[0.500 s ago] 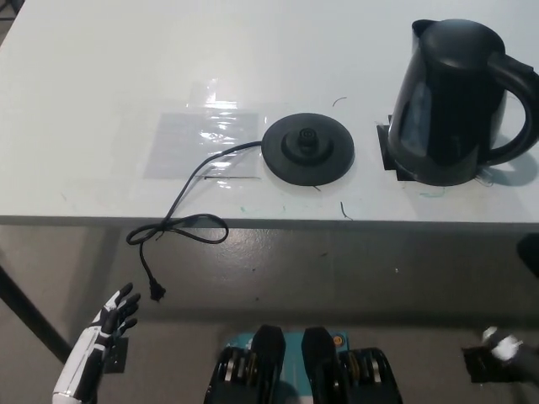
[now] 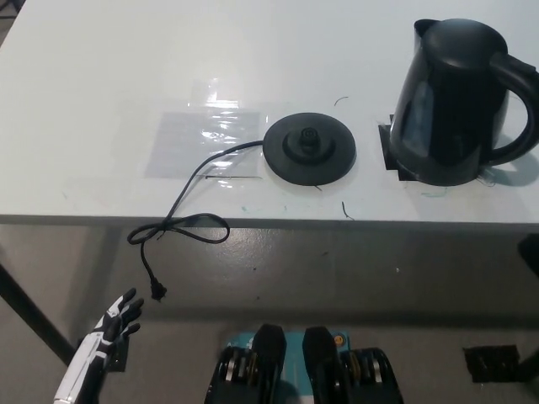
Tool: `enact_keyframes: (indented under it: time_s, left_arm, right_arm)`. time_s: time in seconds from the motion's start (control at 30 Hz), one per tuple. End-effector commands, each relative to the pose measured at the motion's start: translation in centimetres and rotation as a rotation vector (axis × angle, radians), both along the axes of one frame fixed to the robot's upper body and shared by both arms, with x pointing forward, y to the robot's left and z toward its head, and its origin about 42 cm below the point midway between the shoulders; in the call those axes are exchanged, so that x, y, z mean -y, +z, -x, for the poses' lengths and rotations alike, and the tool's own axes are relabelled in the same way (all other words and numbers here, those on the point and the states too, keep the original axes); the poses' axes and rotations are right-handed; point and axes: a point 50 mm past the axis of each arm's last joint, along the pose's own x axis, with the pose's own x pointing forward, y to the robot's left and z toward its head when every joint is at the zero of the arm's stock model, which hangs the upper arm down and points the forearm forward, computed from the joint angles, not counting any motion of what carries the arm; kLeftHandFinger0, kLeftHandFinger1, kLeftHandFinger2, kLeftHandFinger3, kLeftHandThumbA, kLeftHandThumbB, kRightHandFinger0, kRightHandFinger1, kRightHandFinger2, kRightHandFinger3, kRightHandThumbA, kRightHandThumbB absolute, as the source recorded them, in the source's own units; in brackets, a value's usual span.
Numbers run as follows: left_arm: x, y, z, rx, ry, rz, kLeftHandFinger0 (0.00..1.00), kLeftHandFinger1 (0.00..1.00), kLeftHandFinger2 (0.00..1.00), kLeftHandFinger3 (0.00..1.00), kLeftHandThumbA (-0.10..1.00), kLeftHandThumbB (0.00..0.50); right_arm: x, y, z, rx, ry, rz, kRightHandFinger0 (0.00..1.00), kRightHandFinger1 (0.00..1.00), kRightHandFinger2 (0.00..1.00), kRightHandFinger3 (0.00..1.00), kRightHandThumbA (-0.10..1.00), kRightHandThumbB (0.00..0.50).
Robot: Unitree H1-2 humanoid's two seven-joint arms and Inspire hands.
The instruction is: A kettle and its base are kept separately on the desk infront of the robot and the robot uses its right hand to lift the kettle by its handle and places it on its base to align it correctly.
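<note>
black plastic kettle (image 2: 459, 105) stands upright at the right of the white desk (image 2: 101, 76), lid closed so its inside is hidden, handle (image 2: 518, 109) pointing right. its round base (image 2: 309, 149) lies apart to the left, near the front edge, bare desk between them. the base's cord (image 2: 181, 206) loops over the edge and its plug (image 2: 157, 292) hangs below. a clear taped sheet (image 2: 206, 139) lies left of the base. white left hand (image 2: 114, 324) hangs low at lower left, fingers apart, holding nothing. the right hand is out of view.
</note>
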Motion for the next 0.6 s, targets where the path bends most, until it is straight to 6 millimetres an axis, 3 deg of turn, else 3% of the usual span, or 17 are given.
enact_keyframes:
  time_s: [0.0,0.1,0.27,0.4,0.5,0.57]
  left_arm:
    - [-0.1,0.5,-0.3,0.054,-0.040,-0.011,1.00,1.00,1.00,1.00,1.00,0.326]
    - [-0.1,0.7,-0.6,0.059,-0.043,-0.014,1.00,1.00,1.00,1.00,1.00,0.308]
    - [-0.1,0.7,-0.6,0.059,-0.038,-0.010,1.00,1.00,1.00,1.00,1.00,0.310]
    - [-0.1,0.8,-0.8,0.059,-0.040,-0.005,1.00,1.00,1.00,1.00,1.00,0.307]
    - [-0.2,0.8,-0.7,0.057,-0.040,-0.007,1.00,1.00,1.00,1.00,1.00,0.307]
    - [-0.2,0.9,-0.6,0.053,-0.039,-0.004,1.00,1.00,1.00,1.00,1.00,0.305]
  right_arm:
    - [1.1,1.7,-3.0,-0.051,0.024,-0.015,1.00,1.00,1.00,1.00,1.00,0.320]
    - [0.4,2.5,-5.7,-0.066,0.051,-0.028,1.00,1.00,1.00,1.00,1.00,0.355]
    - [-1.1,3.2,-8.4,-0.102,0.092,-0.050,1.00,1.00,1.00,1.00,1.00,0.383]
    - [-2.0,3.2,-9.4,-0.113,0.092,-0.044,1.00,1.00,1.00,1.00,1.00,0.413]
    - [-2.6,3.0,-10.1,-0.130,0.101,-0.042,1.00,1.00,1.00,1.00,1.00,0.391]
    - [-2.8,2.6,-10.5,-0.156,0.100,-0.032,1.00,1.00,1.00,1.00,1.00,0.403]
